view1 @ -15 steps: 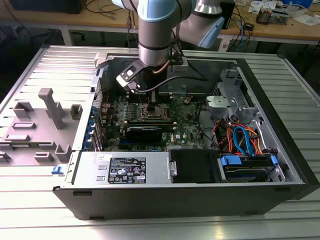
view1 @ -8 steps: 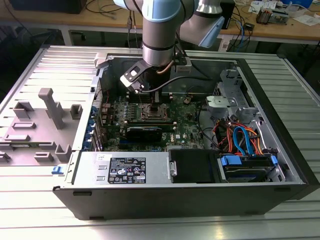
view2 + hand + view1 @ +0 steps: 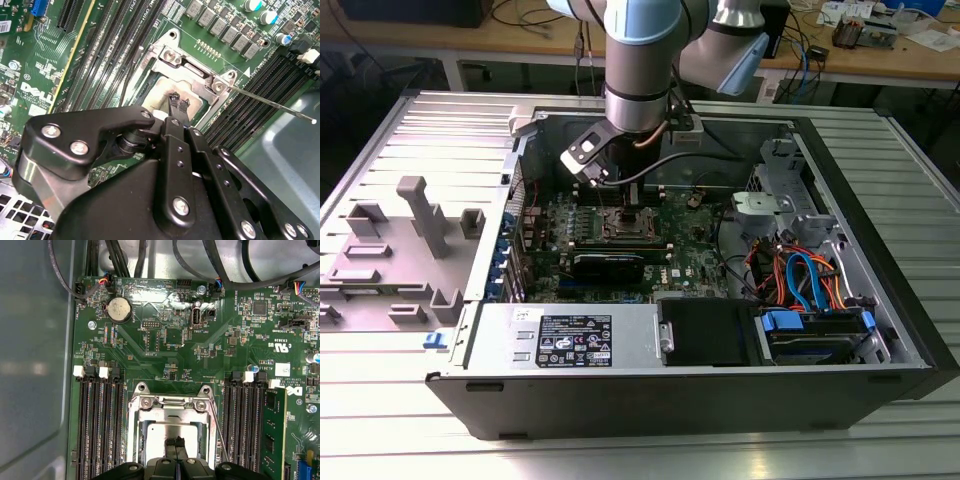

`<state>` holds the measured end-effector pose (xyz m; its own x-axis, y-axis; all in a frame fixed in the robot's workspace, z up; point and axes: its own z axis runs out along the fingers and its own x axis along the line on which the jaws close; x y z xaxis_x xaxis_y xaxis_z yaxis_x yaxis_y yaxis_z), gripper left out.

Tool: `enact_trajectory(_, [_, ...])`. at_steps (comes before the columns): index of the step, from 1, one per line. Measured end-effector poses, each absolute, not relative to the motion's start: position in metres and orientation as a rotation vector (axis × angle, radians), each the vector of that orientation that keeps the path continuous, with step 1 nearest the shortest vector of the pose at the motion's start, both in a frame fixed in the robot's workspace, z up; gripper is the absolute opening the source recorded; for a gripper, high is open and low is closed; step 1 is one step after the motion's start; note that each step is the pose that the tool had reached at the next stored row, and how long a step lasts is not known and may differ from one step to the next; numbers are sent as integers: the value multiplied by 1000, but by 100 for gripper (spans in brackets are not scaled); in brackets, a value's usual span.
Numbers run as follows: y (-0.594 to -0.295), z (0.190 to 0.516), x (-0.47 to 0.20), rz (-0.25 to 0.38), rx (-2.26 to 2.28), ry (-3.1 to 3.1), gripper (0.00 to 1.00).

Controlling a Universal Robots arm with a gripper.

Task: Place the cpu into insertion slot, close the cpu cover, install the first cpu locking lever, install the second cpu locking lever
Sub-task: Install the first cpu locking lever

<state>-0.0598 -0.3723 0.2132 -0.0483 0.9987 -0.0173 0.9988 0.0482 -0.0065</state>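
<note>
The cpu lies flat in the insertion slot, its dull silver top showing through the window of the cpu cover. The cover looks laid down over it. In the second wrist view the cpu sits just beyond my fingertips. My gripper is shut, with the tips together right over the chip's top and nothing between them. One thin locking lever sticks out free from the socket's corner, unlatched. In the exterior view my gripper hangs over the socket inside the case.
Long black memory slots flank the socket on both sides. A coin battery and cables lie further along the green board. The case walls, drive bay cables and power supply box in the board.
</note>
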Motion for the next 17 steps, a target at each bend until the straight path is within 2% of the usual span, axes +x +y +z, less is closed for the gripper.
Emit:
enact_trajectory(4, [-372,217,-59,-26,2162,2268,11])
enact_trajectory(11, [-372,242,-59,-26,2162,2269,11])
enact_trajectory(17, [-372,242,-59,-26,2134,2295,11])
